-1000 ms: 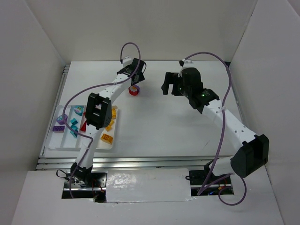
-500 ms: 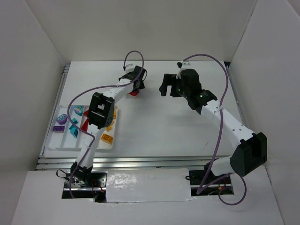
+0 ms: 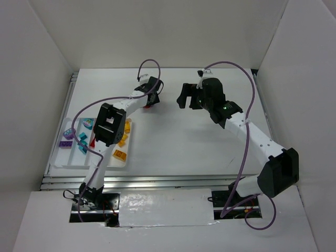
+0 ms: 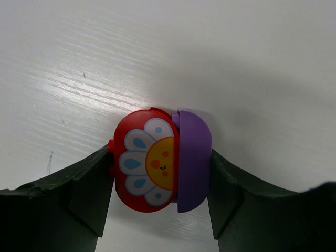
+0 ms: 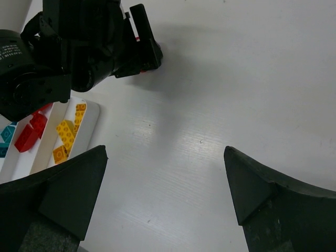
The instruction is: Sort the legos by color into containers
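Note:
A rounded red lego (image 4: 137,137) with a flower face is stuck to a rounded purple lego (image 4: 194,157) on the white table. My left gripper (image 4: 160,176) is shut on the pair, one finger against the red side and one against the purple side. From above, my left gripper (image 3: 151,96) covers most of the pair, and only a bit of the red lego (image 3: 149,105) shows. My right gripper (image 3: 184,95) is open and empty, a little to the right of it. The white tray (image 3: 59,160) at the left holds purple, teal, red and yellow legos in separate compartments.
The right wrist view shows the left arm's wrist (image 5: 94,47) at the top left and the tray's end (image 5: 90,116) with yellow legos (image 5: 67,131) and red legos (image 5: 29,135). White walls enclose the table on three sides.
My left gripper has come down from above the red lego onto the table and closed around the red and purple pair. My right gripper has shifted slightly left.

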You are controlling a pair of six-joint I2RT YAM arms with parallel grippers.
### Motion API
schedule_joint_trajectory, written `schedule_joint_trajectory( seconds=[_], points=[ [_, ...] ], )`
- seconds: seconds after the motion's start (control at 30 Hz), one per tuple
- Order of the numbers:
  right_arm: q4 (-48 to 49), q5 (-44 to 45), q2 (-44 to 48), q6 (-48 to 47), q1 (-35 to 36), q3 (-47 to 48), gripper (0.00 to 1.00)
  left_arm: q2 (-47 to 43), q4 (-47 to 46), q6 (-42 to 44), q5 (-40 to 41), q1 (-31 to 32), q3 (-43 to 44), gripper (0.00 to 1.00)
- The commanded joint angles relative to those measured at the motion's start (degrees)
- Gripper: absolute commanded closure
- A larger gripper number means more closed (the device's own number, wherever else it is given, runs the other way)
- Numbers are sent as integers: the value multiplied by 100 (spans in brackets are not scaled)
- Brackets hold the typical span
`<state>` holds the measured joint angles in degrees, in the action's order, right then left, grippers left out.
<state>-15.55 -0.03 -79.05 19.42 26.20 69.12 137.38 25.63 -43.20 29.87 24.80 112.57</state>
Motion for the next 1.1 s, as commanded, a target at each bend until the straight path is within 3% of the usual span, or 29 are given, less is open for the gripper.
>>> schedule_joint_trajectory(
  seconds=[0.0,0.07,0.2,0.23,0.3,0.37,0.47,0.57,0.7,0.83,1.07],
  points=[
    [368,-243,39,140,-27,-101,0,-351,-373,258,-402,87,-419,100],
    [395,-225,-23,456,-114,-127,0,-939,-785,618,-613,235,-796,100],
    [622,-1163,134,1431,-746,-346,0,-2564,-2463,2100,-1235,508,-2970,100],
    [797,-1322,231,1990,-869,-660,0,-3229,-3293,2357,-1551,535,-3378,100],
    [1386,-1604,581,2416,-1080,-1004,0,-3874,-4123,3015,-2483,623,-4753,100],
    [1537,-1561,697,2733,-1047,-1208,0,-4622,-5210,3343,-3394,719,-5523,100],
    [1503,-1850,689,2830,-897,-1173,1,-5317,-5804,3774,-4232,851,-6448,100],
    [1538,-2482,846,2866,-748,-1296,4,-5897,-5999,4160,-4980,1035,-7107,100],
    [1179,-3090,996,2420,-186,-1209,5,-6504,-5771,4450,-5175,1229,-7337,100],
    [851,-2696,1242,2408,534,-1541,5,-7180,-5489,4548,-5342,1369,-7442,100],
    [738,-2344,1295,2479,1212,-1683,16,-7849,-5516,4382,-5606,1440,-7803,100]
  ],
)
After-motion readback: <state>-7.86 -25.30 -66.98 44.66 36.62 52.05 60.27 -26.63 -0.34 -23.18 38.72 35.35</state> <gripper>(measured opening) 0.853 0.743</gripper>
